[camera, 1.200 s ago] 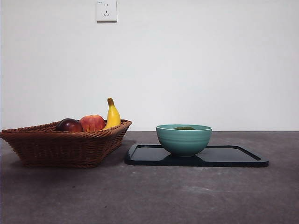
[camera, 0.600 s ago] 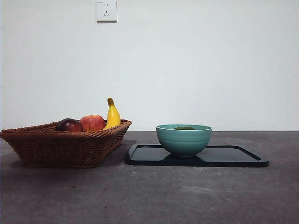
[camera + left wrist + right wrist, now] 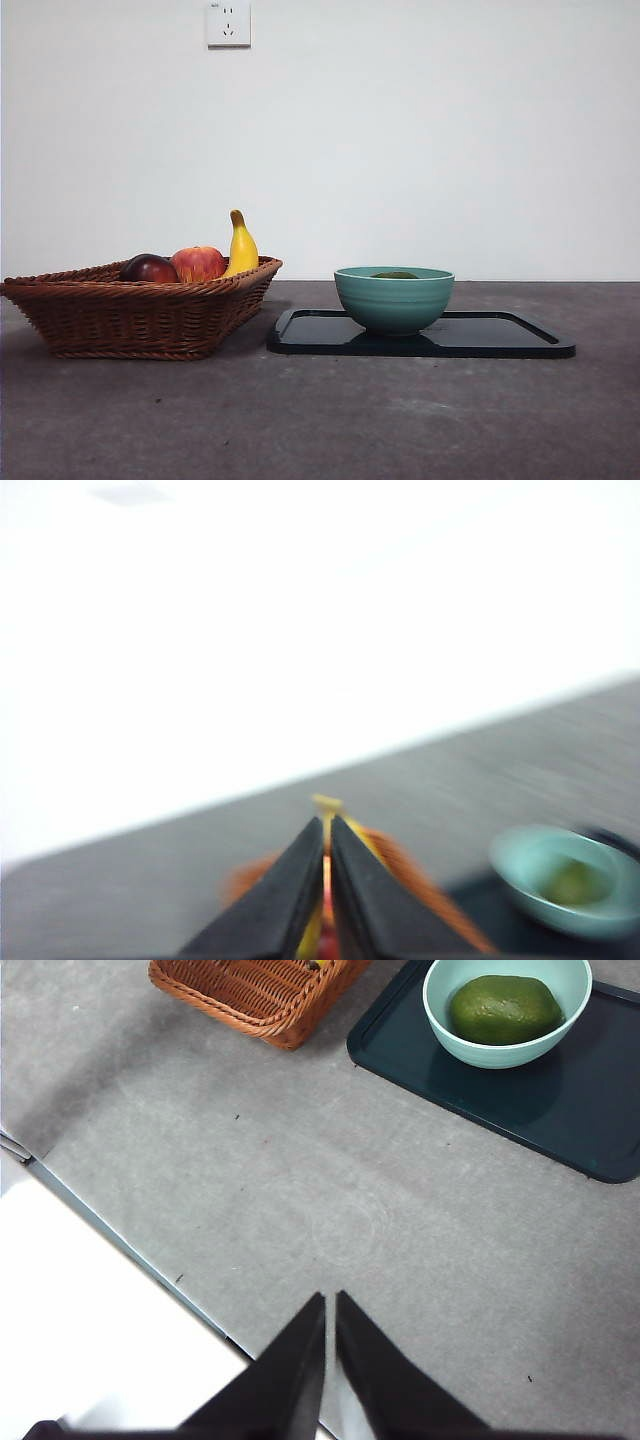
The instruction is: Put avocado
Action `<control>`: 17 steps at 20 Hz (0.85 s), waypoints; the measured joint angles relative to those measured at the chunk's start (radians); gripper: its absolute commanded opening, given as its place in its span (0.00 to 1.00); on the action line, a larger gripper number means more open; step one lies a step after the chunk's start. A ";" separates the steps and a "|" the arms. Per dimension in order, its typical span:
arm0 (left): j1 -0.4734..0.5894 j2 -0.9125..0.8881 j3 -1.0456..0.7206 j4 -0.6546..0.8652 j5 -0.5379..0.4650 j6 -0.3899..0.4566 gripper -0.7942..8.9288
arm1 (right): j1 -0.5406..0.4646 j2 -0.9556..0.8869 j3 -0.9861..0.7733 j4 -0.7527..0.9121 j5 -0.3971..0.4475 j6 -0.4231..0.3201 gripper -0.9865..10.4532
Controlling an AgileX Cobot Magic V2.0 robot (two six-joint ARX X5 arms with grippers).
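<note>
The avocado [image 3: 505, 1008] lies on its side inside the teal bowl [image 3: 500, 1055], and it looks snug there because the round walls hold it so it cannot roll off. In the front view only a thin green top of it peeks over the rim. The bowl stands on the dark tray [image 3: 500, 345], close to the tray's left end, so a spill would land on the tray and not on the grey table [image 3: 320, 420]. At about 9 o'clock from the bowl sits the wicker basket [image 3: 140, 315], just beside the tray's left edge. It holds a dark maroon fruit [image 3: 148, 268], a red apple [image 3: 198, 263] and a banana [image 3: 240, 247] that leans up on its end against the fruit (the basket's sloping sides keep them bunched together). The right gripper [image 3: 330, 1305] hangs high over bare table, well apart from the bowl, which lies at about 1 o'clock in its view; its jaws are pressed nearly together with nothing between them. The left gripper [image 3: 328, 830] is up high too, above the basket in a blurry picture, jaws squeezed close and empty. My guess is the job is done, since the avocado rests in the bowl and both arms are out of the way. A white wall socket [image 3: 228, 22] sits at 12 o'clock above the basket.
</note>
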 measured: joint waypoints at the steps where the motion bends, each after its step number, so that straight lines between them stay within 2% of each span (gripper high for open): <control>1: 0.033 -0.039 -0.048 0.029 -0.029 0.000 0.09 | 0.000 0.000 0.000 0.000 0.000 0.000 0.09; 5: 0.110 -0.176 -0.253 0.036 -0.081 0.000 0.09 | 0.000 0.000 0.000 0.000 0.000 0.000 0.09; 10: 0.131 -0.307 -0.458 0.034 -0.083 -0.001 0.09 | 0.000 0.000 0.000 0.000 0.000 0.000 0.09; 17: 0.131 -0.391 -0.590 0.032 -0.083 -0.005 0.09 | 0.000 0.000 0.000 0.000 0.000 0.000 0.09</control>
